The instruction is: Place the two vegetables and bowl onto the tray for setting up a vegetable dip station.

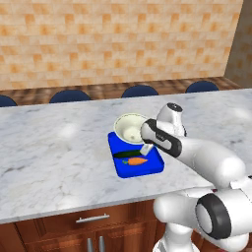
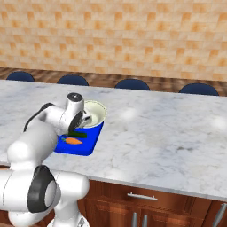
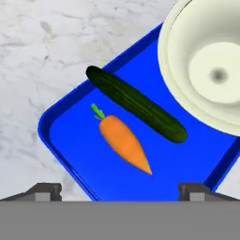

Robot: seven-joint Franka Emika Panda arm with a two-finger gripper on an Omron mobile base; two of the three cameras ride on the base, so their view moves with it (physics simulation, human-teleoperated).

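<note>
The blue tray [image 1: 152, 167] [image 2: 62, 146] [image 3: 197, 159] lies on the marble counter. On it an orange carrot [image 1: 137, 161] [image 2: 72, 141] [image 3: 124, 143] lies beside a dark green cucumber [image 1: 126, 154] [image 2: 80, 133] [image 3: 136, 104]. The cream bowl [image 1: 130, 129] [image 2: 95, 112] [image 3: 211, 70] sits upright over the tray's far end, its rim reaching past the tray's edge. My gripper [image 1: 146, 148] [image 2: 82, 120] [image 3: 119, 190] hovers just above the tray and vegetables. It is open, and nothing is between its fingertips [image 3: 46, 190].
The marble counter [image 1: 54, 147] [image 2: 168, 133] spreads wide on both sides of the tray. Dark blue stools [image 1: 140, 91] [image 2: 132, 84] line its far edge before a brick wall. Wooden drawers [image 1: 93, 221] run under the near edge.
</note>
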